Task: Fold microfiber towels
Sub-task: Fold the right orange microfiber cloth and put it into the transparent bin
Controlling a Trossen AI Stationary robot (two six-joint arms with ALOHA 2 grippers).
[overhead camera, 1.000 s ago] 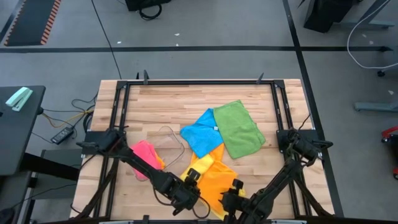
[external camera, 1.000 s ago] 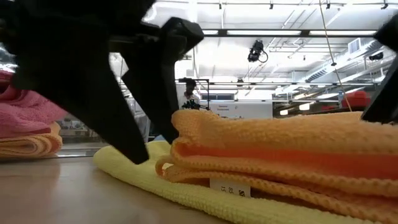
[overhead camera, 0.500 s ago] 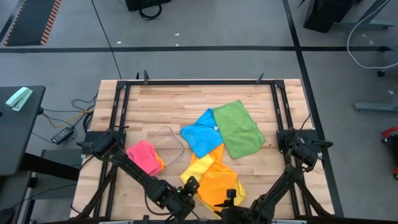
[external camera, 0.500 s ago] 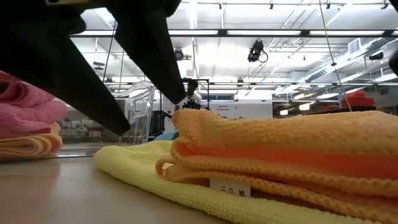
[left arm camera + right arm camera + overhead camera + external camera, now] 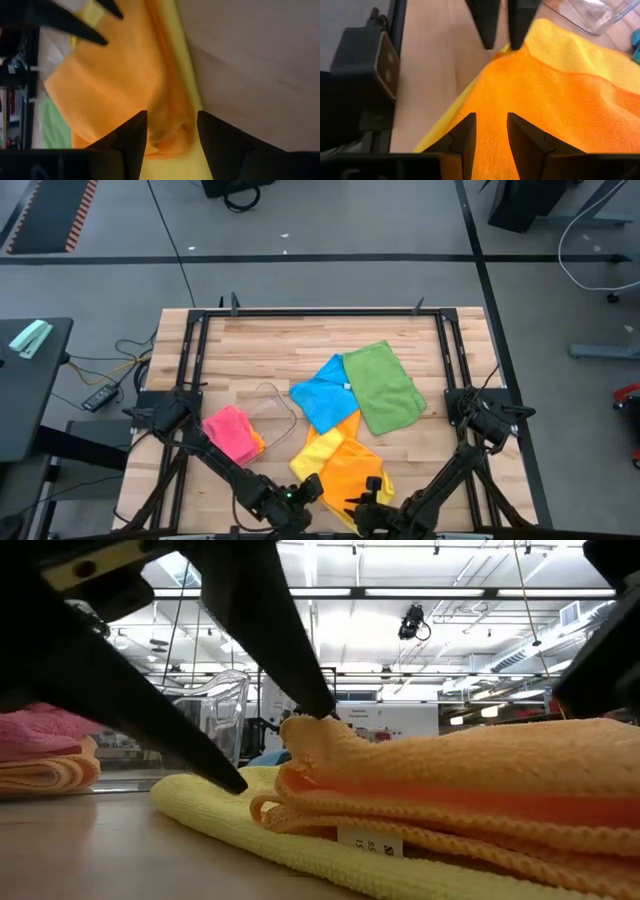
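My left tool (image 5: pixel 308 490) and right tool (image 5: pixel 372 492), both released, flank the folded orange microfiber towel (image 5: pixel 352 472) near the desk's (image 5: pixel 300 345) front edge, atop the yellow microfiber towel (image 5: pixel 318 448), ready to pinch its corners.

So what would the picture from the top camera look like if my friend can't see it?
Two dark robot arms reach to an orange towel lying on a yellow towel at the near edge of a wooden table. The left gripper and right gripper stand open at the orange towel's near corners. Farther back lie a blue towel, a green towel, a pink towel and a clear tray.
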